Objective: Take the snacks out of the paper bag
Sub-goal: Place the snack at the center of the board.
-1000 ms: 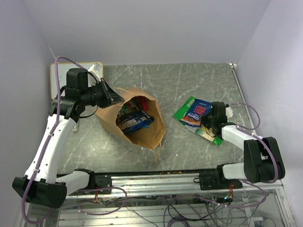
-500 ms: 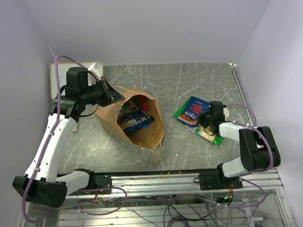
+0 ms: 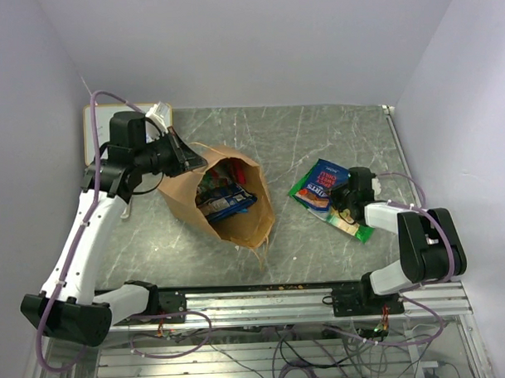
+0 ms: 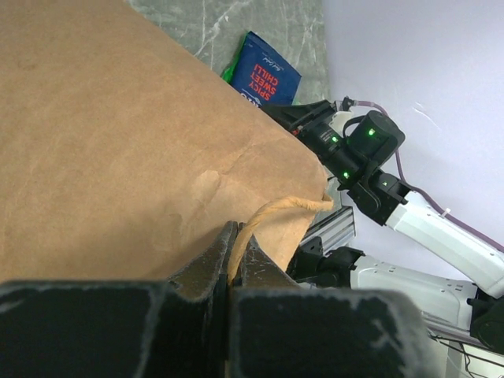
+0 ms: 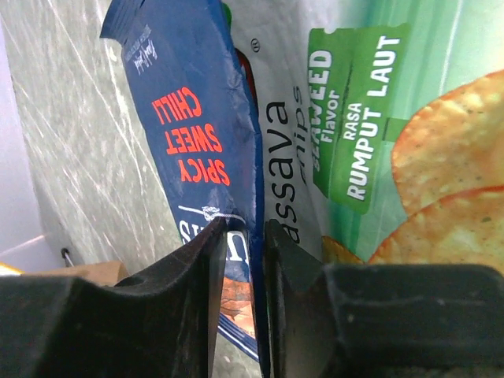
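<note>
The brown paper bag (image 3: 180, 200) stands upright with its mouth facing up. Several snacks (image 3: 223, 199) show inside it. My left gripper (image 3: 193, 164) is shut on the bag's twisted handle (image 4: 277, 209) at the rim, with the bag's wall (image 4: 118, 134) filling the left wrist view. A blue snack packet (image 3: 324, 185) lies on a green packet (image 3: 354, 224) on the table to the right. My right gripper (image 3: 341, 199) sits low over them. Its jaws stand a little apart around the blue packet's (image 5: 185, 118) edge, beside the green packet (image 5: 378, 134).
A small whiteboard (image 3: 96, 128) lies at the back left corner behind the left arm. The metal rail (image 3: 256, 298) runs along the near edge. Walls close in at the left, back and right. The bag's front handle (image 3: 259, 253) trails toward the rail.
The right gripper has opened a little at the blue packet's edge. The left gripper and the bag have stayed put.
</note>
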